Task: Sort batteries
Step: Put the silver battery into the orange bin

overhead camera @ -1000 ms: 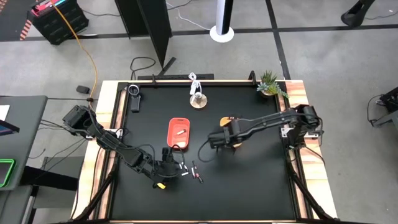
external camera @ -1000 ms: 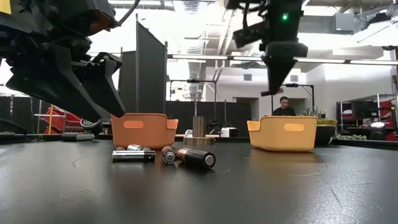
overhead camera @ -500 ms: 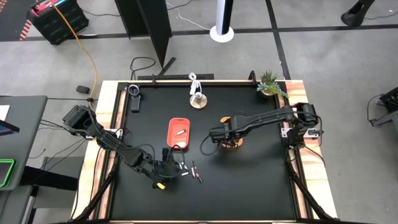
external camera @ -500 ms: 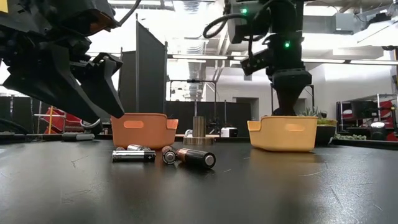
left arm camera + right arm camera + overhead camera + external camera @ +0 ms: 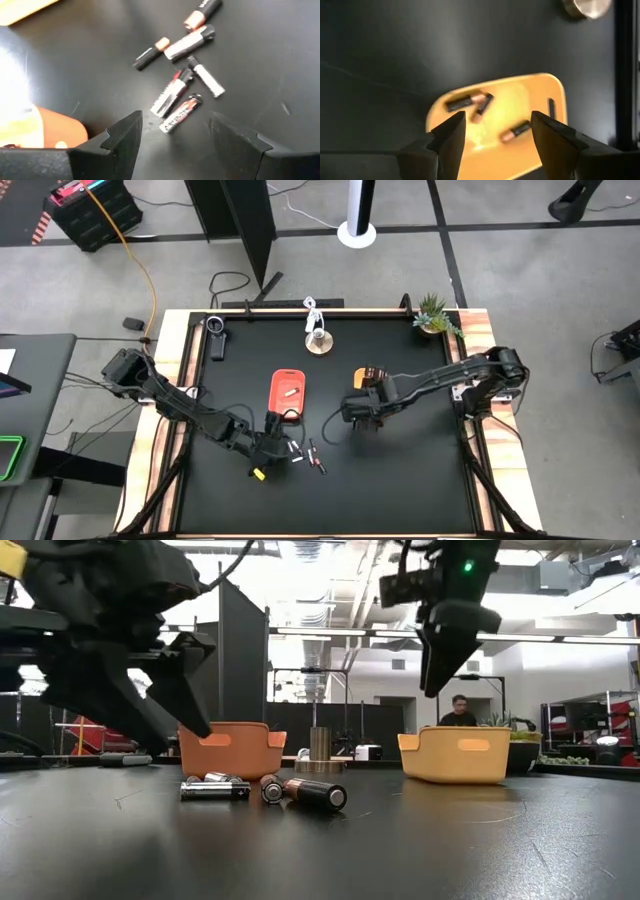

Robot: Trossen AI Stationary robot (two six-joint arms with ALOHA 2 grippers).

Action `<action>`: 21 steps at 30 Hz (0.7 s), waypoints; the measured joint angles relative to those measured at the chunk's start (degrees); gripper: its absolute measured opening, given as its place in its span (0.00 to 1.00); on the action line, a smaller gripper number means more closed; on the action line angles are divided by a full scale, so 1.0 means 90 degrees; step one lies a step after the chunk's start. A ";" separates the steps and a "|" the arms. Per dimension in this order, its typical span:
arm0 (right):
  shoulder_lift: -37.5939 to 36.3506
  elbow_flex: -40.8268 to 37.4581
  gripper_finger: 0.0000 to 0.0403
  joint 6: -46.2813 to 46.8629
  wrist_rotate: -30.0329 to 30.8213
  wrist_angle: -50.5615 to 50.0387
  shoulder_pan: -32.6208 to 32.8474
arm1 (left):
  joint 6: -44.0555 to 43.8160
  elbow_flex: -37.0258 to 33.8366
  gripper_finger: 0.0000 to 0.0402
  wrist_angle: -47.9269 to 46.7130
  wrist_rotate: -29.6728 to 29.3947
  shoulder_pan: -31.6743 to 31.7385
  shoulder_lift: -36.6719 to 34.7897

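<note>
Several loose batteries (image 5: 186, 82) lie in a small cluster on the black table (image 5: 400, 470), near its front left; the low view shows them (image 5: 300, 791) lying on their sides. My left gripper (image 5: 175, 120) hovers open just above and beside them (image 5: 280, 448). Behind them stands the orange tray (image 5: 288, 392) with one battery in it. The yellow tray (image 5: 495, 125) holds three dark batteries with coppery ends. My right gripper (image 5: 497, 116) hangs open above that tray (image 5: 358, 417), with nothing between its fingers.
At the table's far edge stand a round metal weight (image 5: 318, 340), a small potted plant (image 5: 433, 315) and a black device (image 5: 216, 335). A person (image 5: 457, 711) sits in the room beyond the table.
My right gripper dipped down into the yellow tray, then rose again and drew a little toward the table's near edge. My left gripper shifted slightly over the loose batteries, which have not moved.
</note>
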 joint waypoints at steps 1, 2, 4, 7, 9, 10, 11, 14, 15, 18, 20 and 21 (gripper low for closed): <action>0.0000 0.0000 0.59 0.0012 0.0000 0.0061 0.0074 | 0.0033 0.0000 0.56 0.0030 0.0005 0.0047 0.0002; 0.0000 0.0000 0.58 0.0028 -0.0002 0.0106 0.0146 | 0.0098 0.0000 0.56 0.0069 0.0032 0.0087 0.0002; 0.0015 0.0000 0.58 0.0095 -0.0002 0.0145 0.0296 | 0.0253 0.0000 0.56 0.0114 0.0202 0.0170 0.0002; 0.0058 0.0000 0.58 0.0279 -0.0002 0.0140 0.0491 | 0.0378 0.0000 0.56 0.0133 0.0405 0.0341 0.0002; 0.0063 0.0000 0.58 0.0417 -0.0002 0.0179 0.0599 | 0.0468 0.0000 0.56 0.0251 0.0576 0.0487 0.0002; 0.0061 0.0000 0.58 0.0473 -0.0002 0.0225 0.0646 | 0.0516 0.0000 0.56 0.0330 0.0689 0.0553 0.0002; 0.0061 0.0000 0.58 0.0516 -0.0002 0.0276 0.0693 | 0.0552 0.0000 0.56 0.0422 0.0814 0.0621 0.0002; 0.0061 0.0000 0.58 0.0609 -0.0002 0.0367 0.0828 | 0.0658 0.0000 0.56 0.0609 0.1181 0.0778 0.0002; 0.0061 0.0000 0.58 0.0643 -0.0002 0.0396 0.0864 | 0.0698 0.0000 0.56 0.0598 0.1201 0.0810 0.0003; 0.0061 0.0000 0.58 0.0700 -0.0002 0.0485 0.0969 | 0.0767 0.0000 0.56 0.0599 0.1412 0.0896 0.0007; 0.0061 0.0000 0.58 0.0759 -0.0002 0.0483 0.1019 | 0.0763 0.0000 0.56 0.0620 0.1534 0.0933 0.0014; 0.0061 0.0000 0.58 0.0777 -0.0002 0.0485 0.1028 | 0.0761 0.0000 0.56 0.0652 0.1541 0.0944 0.0054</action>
